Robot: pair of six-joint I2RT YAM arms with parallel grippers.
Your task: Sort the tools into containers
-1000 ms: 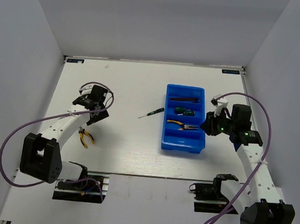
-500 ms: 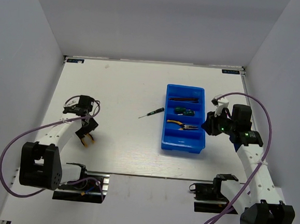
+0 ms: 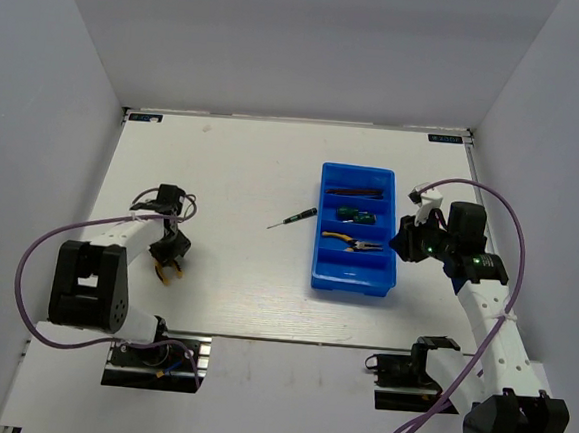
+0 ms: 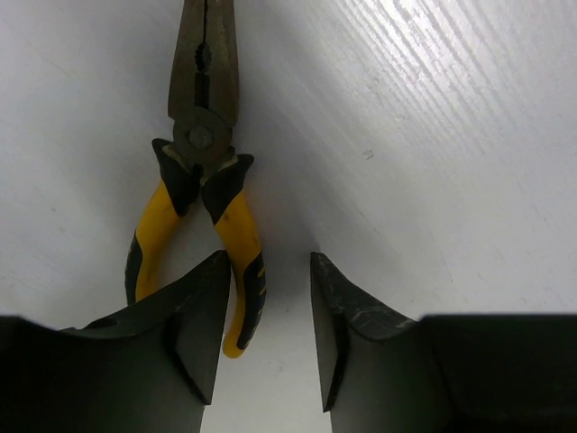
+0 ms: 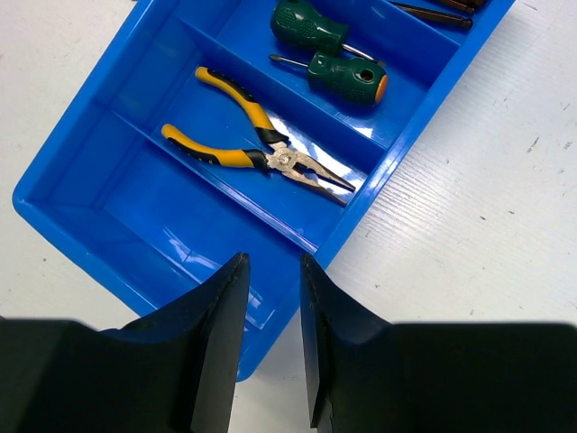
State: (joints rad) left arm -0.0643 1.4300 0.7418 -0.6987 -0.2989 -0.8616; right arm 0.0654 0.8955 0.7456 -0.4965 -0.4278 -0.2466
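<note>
The blue tray [image 3: 353,275] stands right of centre with four compartments. The farthest holds dark hex keys [image 3: 357,193], the second two green-handled screwdrivers [image 3: 353,215], the third yellow-handled pliers [image 3: 353,244]; the nearest holds nothing. A slim dark-green tool [image 3: 292,220] lies on the table left of the tray. A second pair of yellow-handled pliers [image 4: 203,180] lies at the near left [image 3: 171,272]. My left gripper [image 4: 268,262] is open, low over their handles, with one handle between the jaws. My right gripper [image 5: 273,262] is open and empty above the tray's [image 5: 135,207] right edge.
The white table is walled on the left, back and right. The arm bases and clamps sit at the near edge. In the right wrist view the tray's pliers [image 5: 261,149] and screwdrivers [image 5: 334,54] lie ahead of the fingers.
My left gripper has swung back toward the near left and come down over the loose pliers' handles. The right arm has not moved.
</note>
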